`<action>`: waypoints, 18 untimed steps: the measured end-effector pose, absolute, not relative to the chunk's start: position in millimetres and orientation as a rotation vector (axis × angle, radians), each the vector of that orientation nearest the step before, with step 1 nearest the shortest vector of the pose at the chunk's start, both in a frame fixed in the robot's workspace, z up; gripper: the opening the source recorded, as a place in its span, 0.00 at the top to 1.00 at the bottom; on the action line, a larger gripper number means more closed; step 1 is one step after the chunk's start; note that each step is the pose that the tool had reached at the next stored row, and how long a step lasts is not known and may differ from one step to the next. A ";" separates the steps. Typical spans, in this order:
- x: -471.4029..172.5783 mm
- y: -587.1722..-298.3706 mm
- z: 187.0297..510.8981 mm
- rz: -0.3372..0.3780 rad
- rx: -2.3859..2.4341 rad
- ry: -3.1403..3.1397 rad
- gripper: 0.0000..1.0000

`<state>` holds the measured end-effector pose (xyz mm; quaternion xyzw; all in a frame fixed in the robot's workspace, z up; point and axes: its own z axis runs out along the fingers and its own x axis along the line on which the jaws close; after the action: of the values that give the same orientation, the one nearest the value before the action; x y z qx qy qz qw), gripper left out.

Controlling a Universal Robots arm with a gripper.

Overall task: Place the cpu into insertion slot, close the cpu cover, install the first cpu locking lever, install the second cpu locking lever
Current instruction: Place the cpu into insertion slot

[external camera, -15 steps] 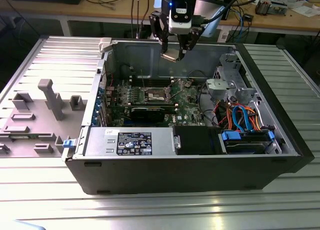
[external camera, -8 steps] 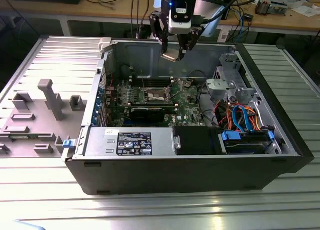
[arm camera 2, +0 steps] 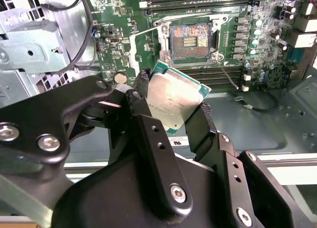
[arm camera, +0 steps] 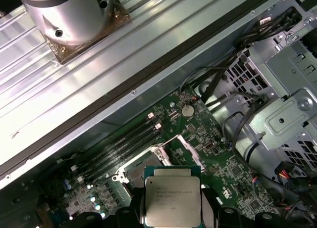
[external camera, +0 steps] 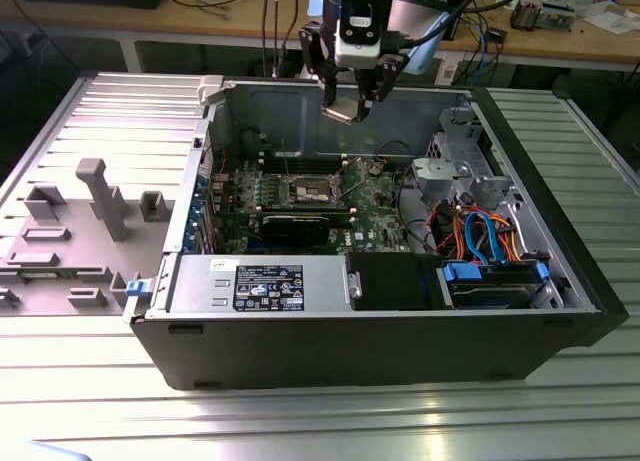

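Closest to the lens, the end effector [arm camera 2: 172,103] is clamped on the cpu [arm camera 2: 173,92]. Its two black fingers [arm camera 2: 148,134] pinch opposite edges, so the silvery top stays bare. I judge that this edge grip is chosen so that nothing reaches under the chip where it has to seat.

Working across the exterior view from its left, grey moulded fixtures [external camera: 100,196] sit on the ribbed bench [external camera: 560,411], well apart from the work. Next comes the open case [external camera: 350,331], lying on its side so that the green board [external camera: 385,196] faces up and I can come in from above. The slot [external camera: 312,189] is near the middle of that board. In the second wrist view the slot [arm camera 2: 190,40] shows its dark pin grid bare, and the cover [arm camera 2: 146,47] looks swung open beside it, which leaves the way in free.

Above the case hangs the end effector [external camera: 350,103] with the cpu [external camera: 342,111] in it. The chip is well clear of the board and not yet in the slot. From this angle it sits higher than the slot and a little toward the exterior view's right. In the first wrist view the cpu [arm camera: 172,201] overlaps the near edge of the slot [arm camera: 141,161]. Farthest right, the drive cage [external camera: 470,181] and its cables stay apart from the arm.
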<state>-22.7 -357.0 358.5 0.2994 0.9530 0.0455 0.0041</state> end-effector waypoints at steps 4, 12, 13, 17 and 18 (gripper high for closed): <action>-22.7 -356.9 358.5 0.142 0.962 2.978 0.46; -22.7 -356.9 358.4 0.141 1.026 2.954 0.46; -22.7 -356.9 358.4 0.141 1.026 2.954 0.46; -22.7 -356.9 358.4 0.141 1.026 2.954 0.46; -22.7 -356.9 358.4 0.141 1.026 2.954 0.46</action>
<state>-22.7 -356.9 358.4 0.3278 0.9437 0.0451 0.0055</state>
